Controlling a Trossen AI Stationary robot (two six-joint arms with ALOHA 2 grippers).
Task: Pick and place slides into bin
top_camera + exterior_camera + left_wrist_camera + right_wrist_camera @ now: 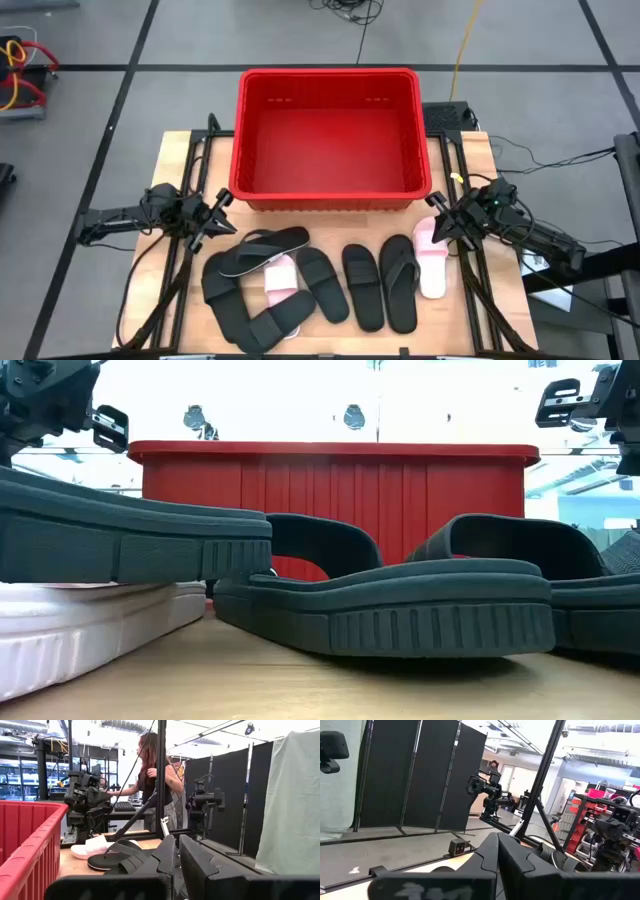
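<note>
Bin (256,140) holds nothing; slides (362,286) lie on the table (176,160) near it. Left gripper (216,218) and right gripper (441,217) hover, fingers together, holding nothing.

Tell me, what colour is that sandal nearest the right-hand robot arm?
Light pink. The slide beside the right gripper shows best in the high view.

A grey tiled floor (90,110) with dark seams surrounds the light wooden desk (178,150). Tall black folding partition panels (415,775) stand in the room, beside a pale grey-green curtain (295,795). A person (155,780) stands behind.
</note>
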